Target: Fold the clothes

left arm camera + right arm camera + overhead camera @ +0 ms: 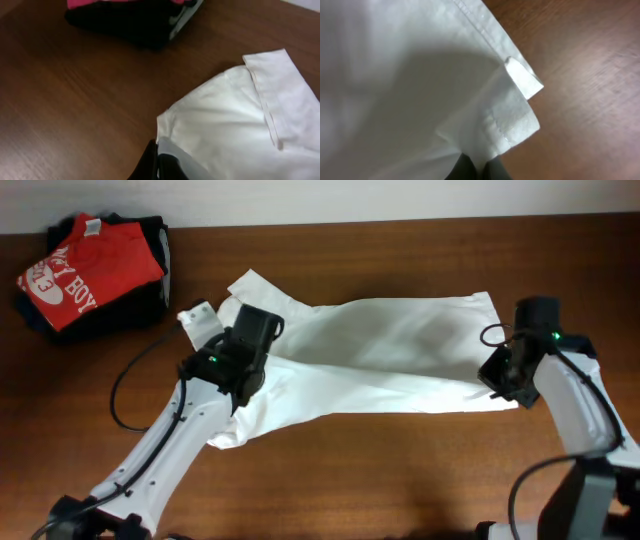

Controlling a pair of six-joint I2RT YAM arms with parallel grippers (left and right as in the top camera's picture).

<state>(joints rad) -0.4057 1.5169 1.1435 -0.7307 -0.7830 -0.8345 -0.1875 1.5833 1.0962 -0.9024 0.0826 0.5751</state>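
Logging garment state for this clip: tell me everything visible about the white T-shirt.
The white T-shirt looks like thin, soft cotton with stitched hems. It lies creased on the wooden table, stretched sideways across it, one sleeve poking out at far left. No print shows. The left gripper is shut on its left edge, the right gripper on a hemmed right corner.

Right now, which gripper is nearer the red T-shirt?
Left. The left gripper pinches the white T-shirt at the end nearest the red T-shirt; the right gripper holds the far end.
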